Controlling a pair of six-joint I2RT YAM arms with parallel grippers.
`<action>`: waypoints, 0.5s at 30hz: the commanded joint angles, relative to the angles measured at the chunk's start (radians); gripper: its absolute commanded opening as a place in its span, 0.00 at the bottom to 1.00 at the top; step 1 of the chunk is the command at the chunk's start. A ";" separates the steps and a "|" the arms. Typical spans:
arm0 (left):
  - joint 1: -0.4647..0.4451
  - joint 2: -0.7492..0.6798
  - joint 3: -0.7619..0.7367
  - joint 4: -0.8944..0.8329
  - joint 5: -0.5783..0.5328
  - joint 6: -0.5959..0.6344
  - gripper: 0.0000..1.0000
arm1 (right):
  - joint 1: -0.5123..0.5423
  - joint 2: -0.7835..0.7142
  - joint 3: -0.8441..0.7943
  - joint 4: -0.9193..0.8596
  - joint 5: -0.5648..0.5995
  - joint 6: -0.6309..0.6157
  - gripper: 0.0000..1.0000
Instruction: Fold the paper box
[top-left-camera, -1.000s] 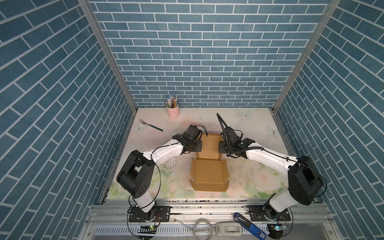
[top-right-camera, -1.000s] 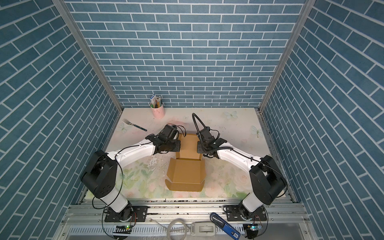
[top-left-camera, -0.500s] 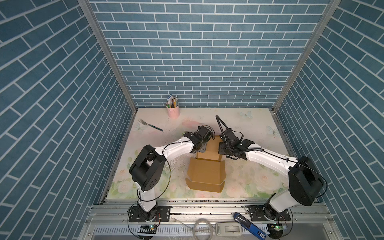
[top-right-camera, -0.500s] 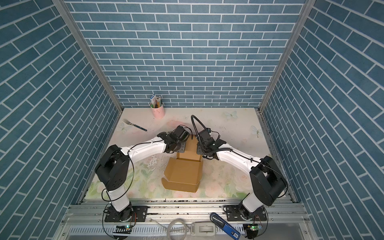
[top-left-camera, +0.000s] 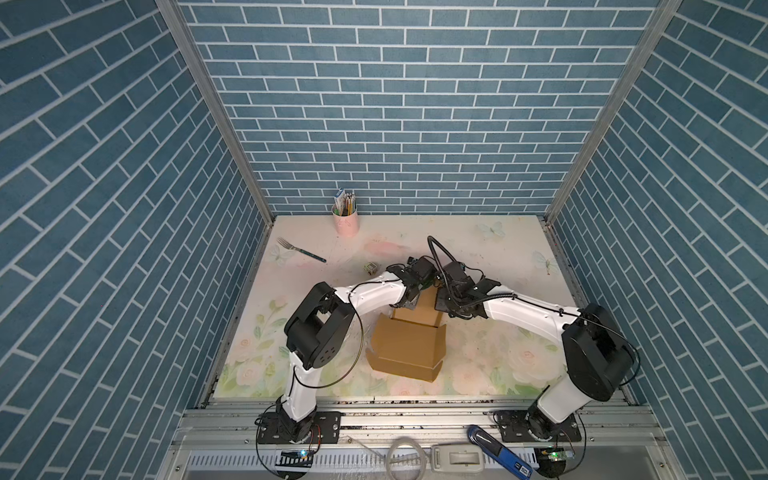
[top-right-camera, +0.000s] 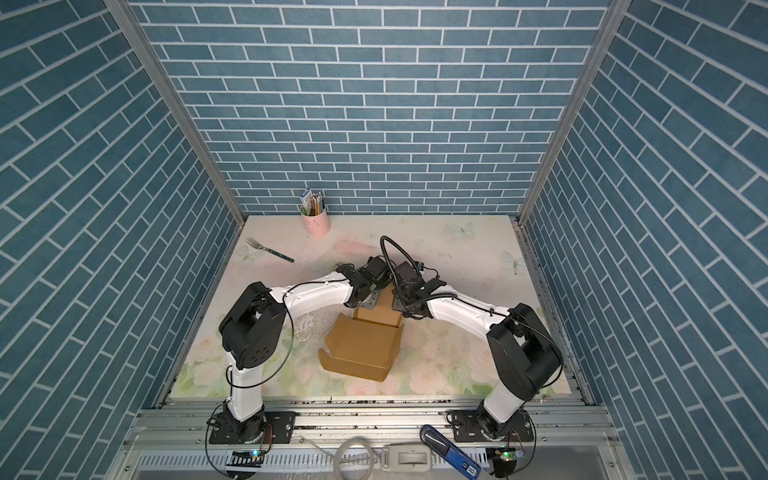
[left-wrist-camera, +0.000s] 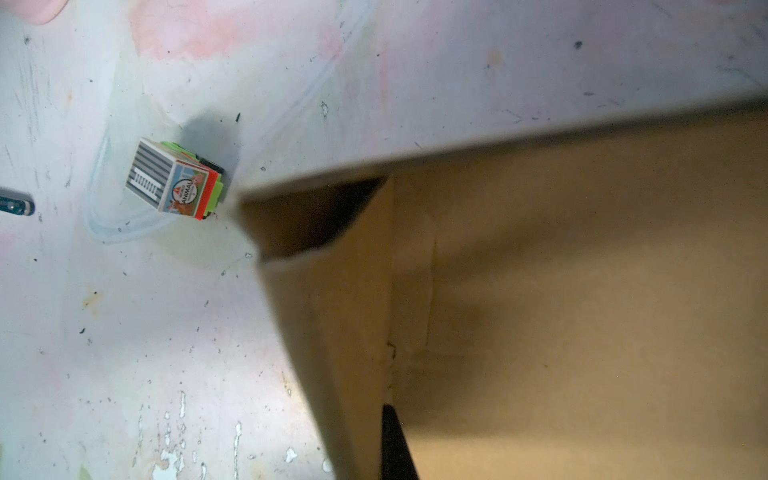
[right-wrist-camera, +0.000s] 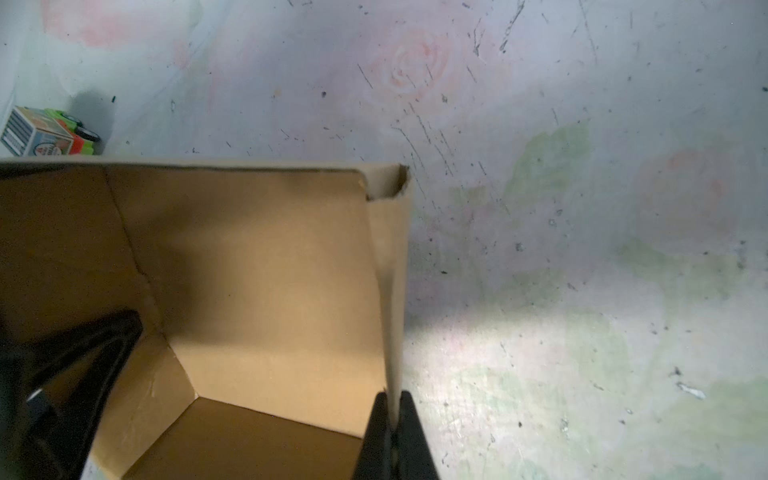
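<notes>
- Right claw (right-wrist-camera: 390, 405) is clamping shut on the right side wall of the paper box (top-left-camera: 409, 349), with one finger inside and one outside.
- Left claw (left-wrist-camera: 382, 419) is sitting shut at the opposite, left wall. I am seeing only its inner finger, so I am judging this to be a grip on that wall.
- I am reading the box as lying mid-worktop (top-left-camera: 498, 249), its long axis running far to near. The tray end is sitting between both claws, and the lid panel is spreading toward the near edge.
- I am expecting the next fold to turn on that lid, which is lying nearward of both claws and closer to the left arm.
</notes>
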 joint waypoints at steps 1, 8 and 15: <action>0.006 0.052 -0.004 -0.077 -0.109 0.045 0.04 | 0.003 0.037 0.025 -0.024 -0.016 0.072 0.00; 0.007 0.092 0.006 -0.068 -0.120 0.070 0.06 | 0.004 0.067 0.035 -0.006 -0.019 0.132 0.00; 0.007 0.109 0.030 -0.071 -0.128 0.098 0.09 | -0.003 0.068 0.036 -0.005 -0.012 0.158 0.00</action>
